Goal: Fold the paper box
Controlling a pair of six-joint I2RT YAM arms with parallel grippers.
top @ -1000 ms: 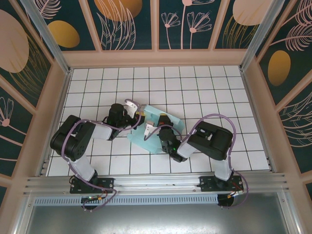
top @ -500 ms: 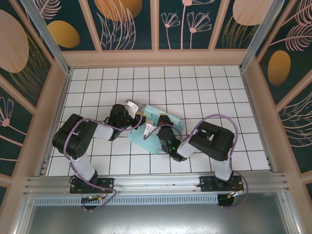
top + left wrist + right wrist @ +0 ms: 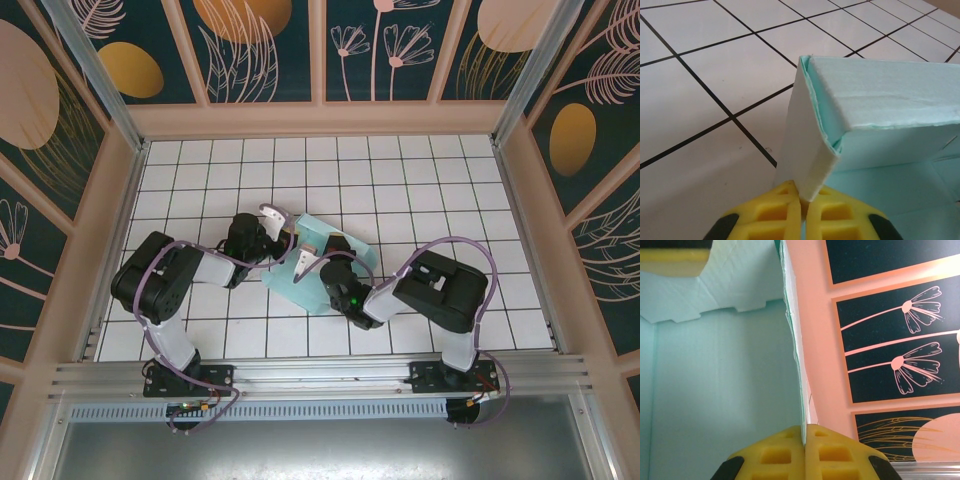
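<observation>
paper box (image 3: 303, 288): centre of top view, on the tiled table (image 3: 200, 180), partly folded
handling: probably light, thin, crushable; grip wall edges near creases
left gripper (image 3: 802, 196): pinching the box's corner wall
right gripper (image 3: 805, 432): pinching a wall edge

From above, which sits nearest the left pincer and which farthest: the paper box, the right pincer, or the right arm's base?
1. The paper box: pinched by the left pincer itself.
2. The right pincer: just to its right, also gripping the box.
3. The right arm's base: far right, at the near edge.
</observation>
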